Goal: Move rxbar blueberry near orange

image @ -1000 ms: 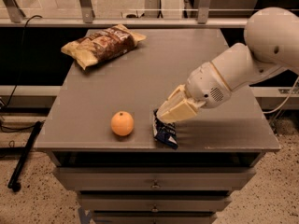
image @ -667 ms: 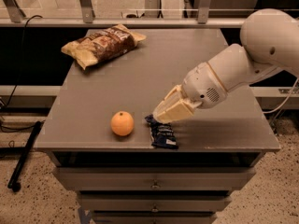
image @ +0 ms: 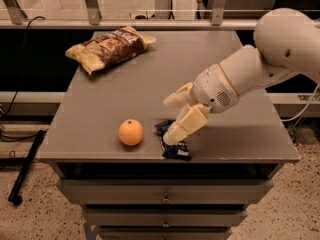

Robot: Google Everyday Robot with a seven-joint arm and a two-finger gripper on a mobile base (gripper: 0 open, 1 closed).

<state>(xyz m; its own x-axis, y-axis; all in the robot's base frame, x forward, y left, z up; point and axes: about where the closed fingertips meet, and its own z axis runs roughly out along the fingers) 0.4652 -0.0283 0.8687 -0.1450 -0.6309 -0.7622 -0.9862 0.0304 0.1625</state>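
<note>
- The gripper [image: 168,120] hangs low over the front edge of the worktop [image: 150,79], right of middle. Its two fingers are spread, with nothing pinched between them; the lower one rests on or just above the rxbar blueberry [image: 176,150].
- The bar lies flat at the front edge, just beside the orange [image: 131,132] on its right, not touching it.
- I judge the placing step nearly done: the bar already sits near the fruit.
- The next move calls for lifting straight up, without dragging the bar over the edge.
- A chip bag [image: 107,46] lies at the back left corner, well apart.
</note>
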